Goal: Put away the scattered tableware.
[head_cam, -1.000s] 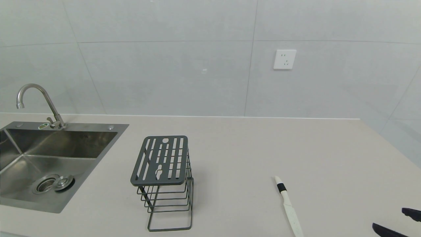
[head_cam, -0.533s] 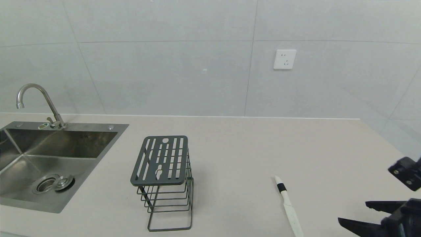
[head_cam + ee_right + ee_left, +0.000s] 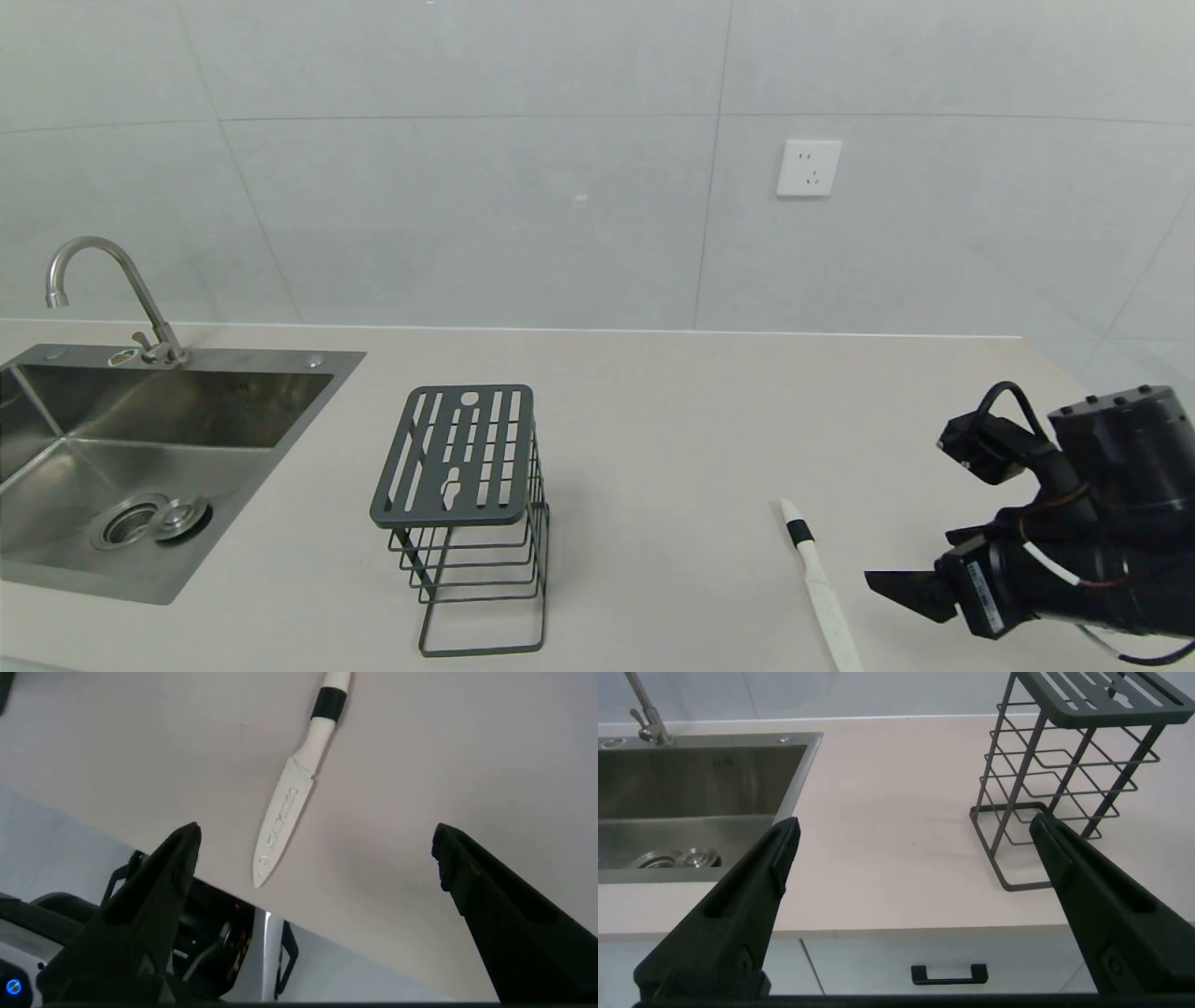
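Right jaws swung in, spread, just beside knife

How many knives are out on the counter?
1. The white knife lies flat on the counter, right of the wire rack, near the front edge. None visible in the rack's slots.

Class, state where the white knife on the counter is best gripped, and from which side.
Probably grip the handle beside its black band, from straight above: the knife lies flat on the counter, and the blade is the nearer end.
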Robot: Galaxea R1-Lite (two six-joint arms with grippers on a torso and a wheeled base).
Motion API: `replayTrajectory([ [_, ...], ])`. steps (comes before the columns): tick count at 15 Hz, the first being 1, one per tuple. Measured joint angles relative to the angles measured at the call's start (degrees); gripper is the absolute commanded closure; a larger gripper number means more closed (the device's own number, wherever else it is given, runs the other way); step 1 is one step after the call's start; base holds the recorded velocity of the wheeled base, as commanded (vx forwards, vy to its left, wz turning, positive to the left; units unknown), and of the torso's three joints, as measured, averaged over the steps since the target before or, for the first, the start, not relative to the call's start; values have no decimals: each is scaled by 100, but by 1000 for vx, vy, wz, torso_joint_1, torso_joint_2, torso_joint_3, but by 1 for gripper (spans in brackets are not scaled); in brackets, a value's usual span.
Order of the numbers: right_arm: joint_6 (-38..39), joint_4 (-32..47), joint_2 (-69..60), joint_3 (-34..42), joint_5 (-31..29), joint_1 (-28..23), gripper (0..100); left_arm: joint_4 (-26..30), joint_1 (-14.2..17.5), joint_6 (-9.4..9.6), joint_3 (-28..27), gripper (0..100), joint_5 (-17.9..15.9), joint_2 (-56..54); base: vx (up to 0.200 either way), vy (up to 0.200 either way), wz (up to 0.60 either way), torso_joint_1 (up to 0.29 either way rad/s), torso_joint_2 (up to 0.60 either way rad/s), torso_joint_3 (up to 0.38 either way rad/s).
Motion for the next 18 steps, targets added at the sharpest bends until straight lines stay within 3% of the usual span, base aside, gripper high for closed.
replayTrajectory([
  [4,110,-266,678,-55,-205,43,0,0,0,22,0,0,0,0,0,0,0,0,0,0],
  [8,719,-306,1345,-215,-236,317,0,0,0,29,0,0,0,0,0,0,0,0,0,0],
  [18,914,-900,2304,-284,-617,663,0,0,-2,29,0,0,0,0,0,0,0,0,0,0],
])
